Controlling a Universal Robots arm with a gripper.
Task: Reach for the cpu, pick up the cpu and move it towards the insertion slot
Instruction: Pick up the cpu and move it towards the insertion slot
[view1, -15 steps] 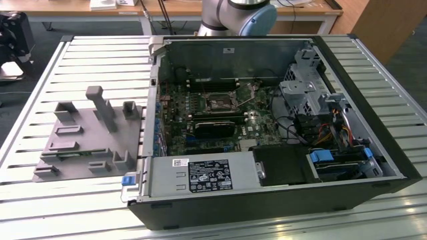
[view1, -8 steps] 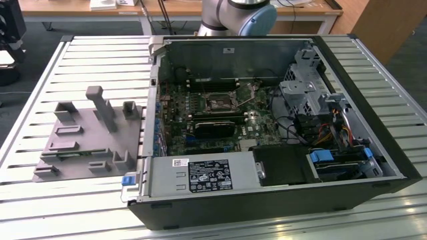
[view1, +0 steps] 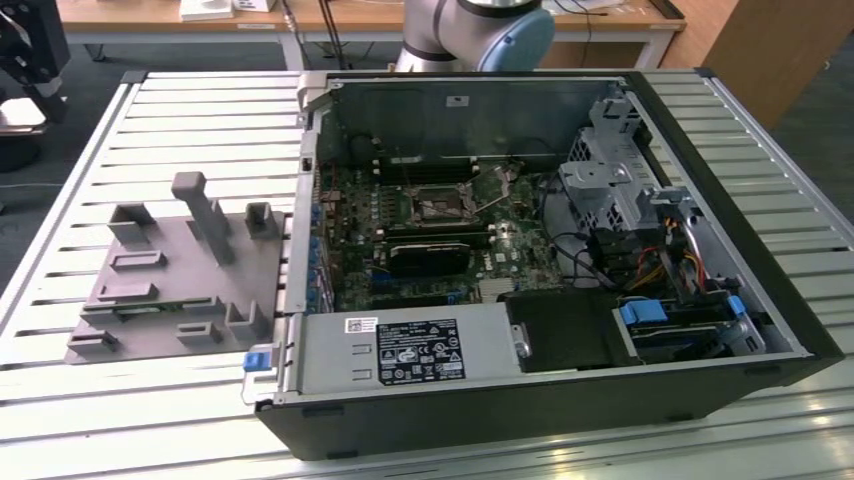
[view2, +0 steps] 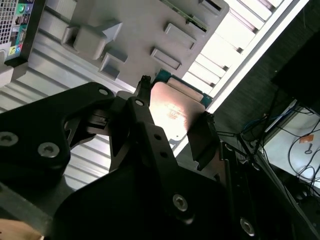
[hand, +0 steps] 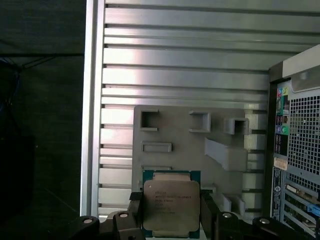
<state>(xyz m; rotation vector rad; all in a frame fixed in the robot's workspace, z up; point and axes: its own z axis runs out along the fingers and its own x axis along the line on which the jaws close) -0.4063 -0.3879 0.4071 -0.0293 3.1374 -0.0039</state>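
Note:
The cpu (hand: 171, 207) is a flat square chip with a shiny metal top and a teal rim. My gripper (hand: 171, 216) is shut on it, one black finger on each of two opposite edges. In the second wrist view the cpu (view2: 172, 112) sits between the same fingers (view2: 141, 102) of the gripper (view2: 173, 120). Both wrist views show it held well above the grey plastic plate (hand: 185, 145). The insertion slot (view1: 438, 203) is a square socket with a dark centre on the motherboard inside the open computer case (view1: 534, 250), its wire lever raised beside it.
The grey plate with upright posts (view1: 160, 280) lies on the slatted metal table (view1: 200, 110) at the exterior view's left of the case. A black card (view1: 427, 255) sits below the socket. The arm's base (view1: 474, 30) stands behind the case. The table edge (hand: 90, 125) drops to dark floor.

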